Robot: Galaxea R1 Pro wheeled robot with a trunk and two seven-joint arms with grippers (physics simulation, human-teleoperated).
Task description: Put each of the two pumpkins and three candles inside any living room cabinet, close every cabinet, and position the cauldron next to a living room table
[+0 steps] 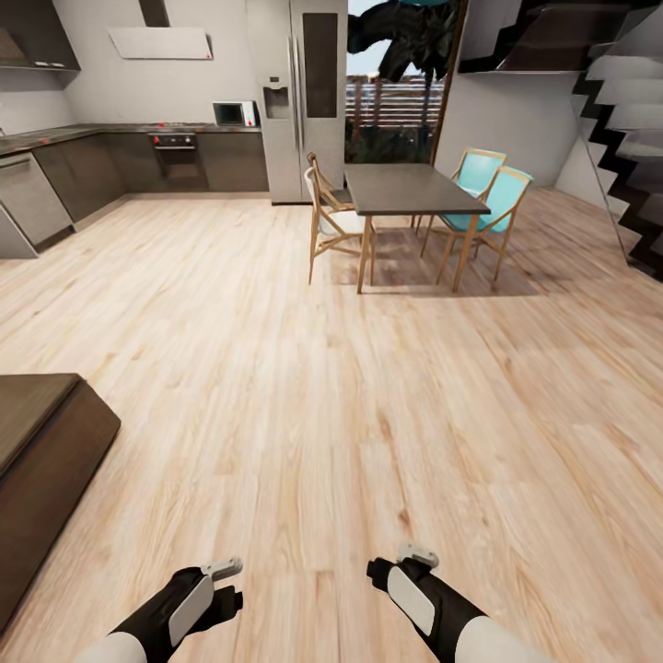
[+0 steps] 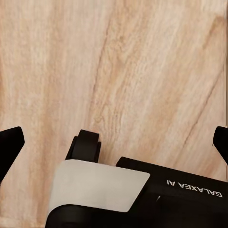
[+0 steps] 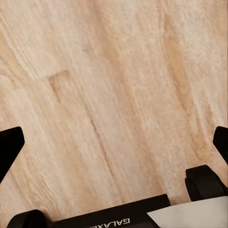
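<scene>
Floor [image 1: 304, 414]: light planks; I see the kitchen and dining table [image 1: 410, 189] ahead.
Cabinet [image 1: 41, 442]: dark corner, my left.
Wrists: both grippers [image 2: 114, 142] [image 3: 114, 142] wide, empty, over the floor.

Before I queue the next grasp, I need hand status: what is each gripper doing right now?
Left gripper: open, holding nothing, wood floor between its fingertips.
Right gripper: open, empty, also over bare floor.

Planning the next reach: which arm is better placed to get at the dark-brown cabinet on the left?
Left, likely. The dark-brown cabinet lies on the left gripper's side; the right gripper would reach across. Both hang empty over plank floor, jaws apart.
</scene>
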